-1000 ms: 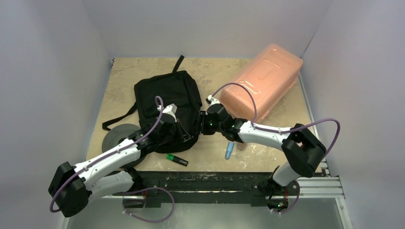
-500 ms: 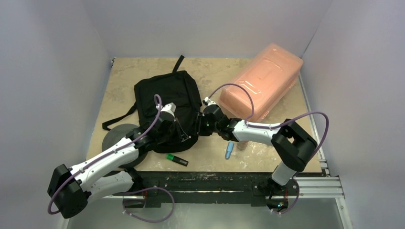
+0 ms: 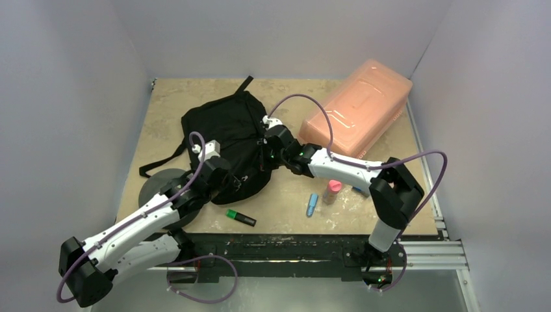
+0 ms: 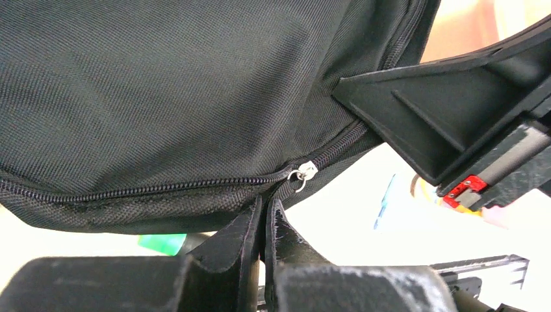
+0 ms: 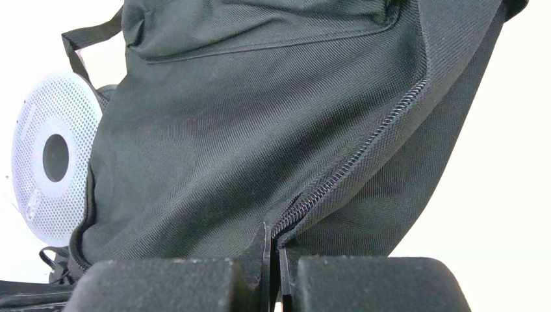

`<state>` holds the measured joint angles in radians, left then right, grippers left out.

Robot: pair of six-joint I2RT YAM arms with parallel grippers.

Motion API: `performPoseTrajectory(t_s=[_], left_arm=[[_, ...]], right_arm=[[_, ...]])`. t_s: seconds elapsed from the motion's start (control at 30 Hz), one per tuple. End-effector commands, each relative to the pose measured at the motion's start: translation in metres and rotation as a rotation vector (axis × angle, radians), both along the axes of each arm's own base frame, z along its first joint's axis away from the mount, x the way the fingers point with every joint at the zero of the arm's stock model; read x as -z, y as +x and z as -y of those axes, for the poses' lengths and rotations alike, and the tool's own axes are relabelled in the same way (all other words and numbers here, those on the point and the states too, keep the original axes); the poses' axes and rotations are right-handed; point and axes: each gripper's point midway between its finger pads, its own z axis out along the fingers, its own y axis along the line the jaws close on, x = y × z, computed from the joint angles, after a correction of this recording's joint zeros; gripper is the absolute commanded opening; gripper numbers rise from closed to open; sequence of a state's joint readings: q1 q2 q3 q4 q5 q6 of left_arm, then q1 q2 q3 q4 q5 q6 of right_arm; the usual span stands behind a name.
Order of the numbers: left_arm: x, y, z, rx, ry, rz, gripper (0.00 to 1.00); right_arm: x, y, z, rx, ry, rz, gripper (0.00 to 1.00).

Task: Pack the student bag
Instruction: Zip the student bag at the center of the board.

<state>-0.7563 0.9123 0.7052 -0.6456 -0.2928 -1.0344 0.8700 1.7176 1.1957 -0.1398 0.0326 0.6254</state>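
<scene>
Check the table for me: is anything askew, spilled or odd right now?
Nothing is spilled or damaged. The student bag is bunched up and humped rather than lying flat, with both arms' jaws shut on the fabric at its zipper seam.

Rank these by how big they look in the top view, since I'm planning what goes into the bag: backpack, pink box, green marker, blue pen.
1-2. backpack and pink box: too alike to rank, and the box stands taller, nearer the camera.
3. green marker.
4. blue pen, slightly shorter.
</scene>
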Motion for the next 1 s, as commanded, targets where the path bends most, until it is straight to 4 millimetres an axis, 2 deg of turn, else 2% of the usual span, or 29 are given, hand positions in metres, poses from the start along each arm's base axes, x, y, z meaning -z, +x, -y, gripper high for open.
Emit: performPoseTrajectory(t_s=[0.0,0.1,0.17,0.23,0.33,0.37,0.43,0.5,0.53,0.6,0.67,0.8,0.9,0.97], left_arm=[[0.027,-0.029,-0.061,-0.089,0.235,-0.09,0.0],[0.027,-0.027,-0.066,-0.101,0.24,-0.061,0.0],[0.024,-0.025,-0.065,-0.094,0.235,-0.048,0.0],[0.017,-0.022,-0.05,-0.01,0.196,-0.014,0.0],[0.002,-0.018,-0.019,0.141,0.081,0.066,0.0],[0.0,-0.017,-0.014,0.159,0.055,0.081,0.0],[-0.007,-0.016,-0.004,0.207,0.015,0.118,0.0],[-0.019,-0.018,0.011,0.278,-0.04,0.148,0.0],[-0.025,-0.018,0.019,0.308,-0.07,0.16,0.0],[-0.034,-0.018,0.029,0.34,-0.11,0.169,0.0],[-0.038,-0.015,0.036,0.351,-0.129,0.182,0.0],[-0.037,-0.012,0.043,0.361,-0.136,0.164,0.0],[-0.039,-0.011,0.05,0.38,-0.155,0.163,0.0],[-0.04,-0.013,0.053,0.397,-0.168,0.159,0.0]], right_arm=[[-0.028,0.072,0.075,0.184,-0.19,0.235,0.0],[-0.024,0.077,0.102,0.219,-0.25,0.266,0.0],[-0.023,0.079,0.114,0.229,-0.253,0.261,0.0],[-0.026,0.077,0.112,0.196,-0.227,0.257,0.0],[-0.025,0.075,0.107,0.163,-0.216,0.255,0.0],[-0.025,0.074,0.105,0.146,-0.218,0.253,0.02],[-0.023,0.071,0.099,0.071,-0.237,0.257,0.21],[-0.027,0.059,0.091,-0.011,-0.207,0.249,0.41],[-0.032,0.049,0.085,-0.062,-0.174,0.242,0.47],[-0.044,0.032,0.078,-0.133,-0.112,0.248,0.54],[-0.059,0.014,0.074,-0.167,-0.033,0.249,0.58],[-0.052,-0.017,0.063,-0.124,0.119,0.071,0.59],[-0.044,-0.048,0.038,-0.101,0.23,-0.048,0.58],[-0.042,-0.062,0.021,-0.092,0.273,-0.074,0.58]])
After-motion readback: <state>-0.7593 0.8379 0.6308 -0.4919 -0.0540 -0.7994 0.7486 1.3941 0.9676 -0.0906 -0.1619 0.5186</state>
